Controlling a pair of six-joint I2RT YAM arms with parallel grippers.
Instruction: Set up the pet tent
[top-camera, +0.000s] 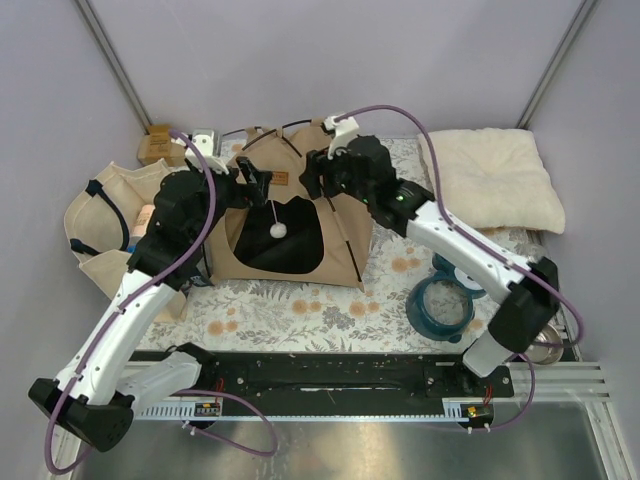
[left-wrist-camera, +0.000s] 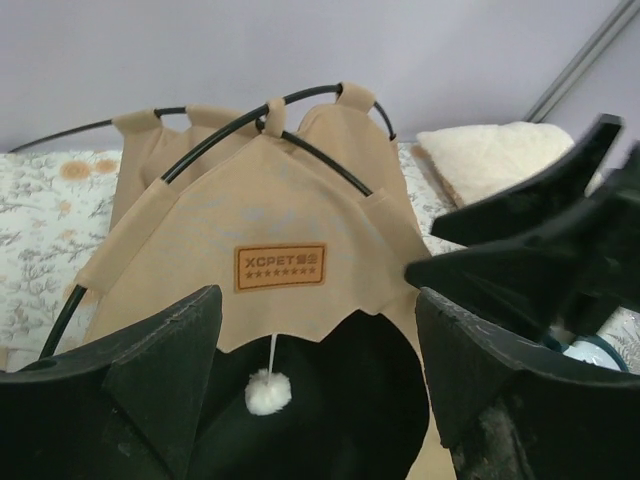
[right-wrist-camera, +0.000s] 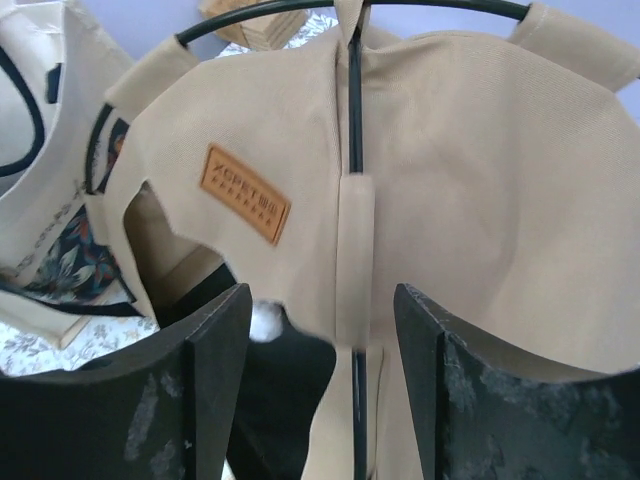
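Now pet tent (top-camera: 290, 225) stands upright, doorway facing the arm bases; left gripper (top-camera: 258, 184) and right gripper (top-camera: 318, 176), both 2 open, empty.

The pet tent (top-camera: 340, 230) in mid-frame is matt tan canvas; its thin poles (right-wrist-camera: 354, 120) are smooth, glossy black, its label patch (left-wrist-camera: 280, 266) looks like stitched brown leather, its pompom (left-wrist-camera: 268, 392) white fluff. The fingers (left-wrist-camera: 150, 390) of my left pincer (left-wrist-camera: 318, 300) are matt black plastic; those of my right pincer (right-wrist-camera: 322, 295) show grey scuffing. Upper right, the pillow (top-camera: 495, 180) is cream fleecy cloth. The desk (top-camera: 300, 305) wears flower-printed cloth.
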